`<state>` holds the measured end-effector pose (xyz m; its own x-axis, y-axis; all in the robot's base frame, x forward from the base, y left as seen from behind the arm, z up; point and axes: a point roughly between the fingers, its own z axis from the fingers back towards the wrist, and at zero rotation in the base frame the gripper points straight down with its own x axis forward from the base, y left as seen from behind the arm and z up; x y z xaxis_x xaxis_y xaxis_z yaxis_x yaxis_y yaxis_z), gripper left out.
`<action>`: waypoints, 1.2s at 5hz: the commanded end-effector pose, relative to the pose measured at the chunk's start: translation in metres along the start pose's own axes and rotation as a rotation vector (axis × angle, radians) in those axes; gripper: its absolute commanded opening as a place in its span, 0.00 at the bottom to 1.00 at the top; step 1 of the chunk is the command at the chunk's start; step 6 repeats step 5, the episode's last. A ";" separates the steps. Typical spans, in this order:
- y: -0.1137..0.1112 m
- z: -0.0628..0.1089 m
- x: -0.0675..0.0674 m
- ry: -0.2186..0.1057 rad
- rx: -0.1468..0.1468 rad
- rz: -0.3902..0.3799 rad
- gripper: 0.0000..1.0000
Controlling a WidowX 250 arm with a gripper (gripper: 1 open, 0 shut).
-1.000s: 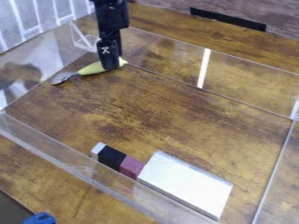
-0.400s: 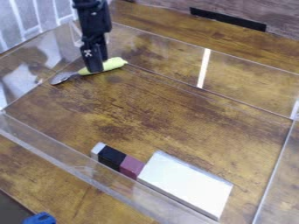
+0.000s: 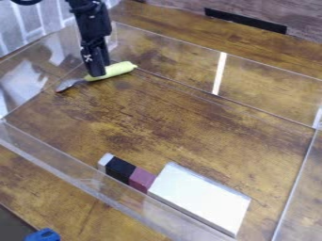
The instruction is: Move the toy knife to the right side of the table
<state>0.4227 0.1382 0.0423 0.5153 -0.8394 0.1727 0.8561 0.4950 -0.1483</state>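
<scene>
Toy knife lies at the counter's far-left corner, long axis running 2-to-8 o'clock, green handle toward 2; end effector points down over its middle, jaws partly closed around it, firm grip not confirmable from here.

Our black arm reaches down steeply from the top left, and our claw points almost straight down, its fingers too dark to read as parted or closed.

Bright light streak glinting on clear acrylic wall, pale mesh behind at upper left
</scene>
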 end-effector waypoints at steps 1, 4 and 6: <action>-0.001 0.012 -0.001 -0.026 0.009 -0.006 0.00; 0.000 -0.001 -0.004 -0.054 -0.048 0.000 0.00; 0.000 -0.001 -0.004 -0.065 -0.065 -0.001 0.00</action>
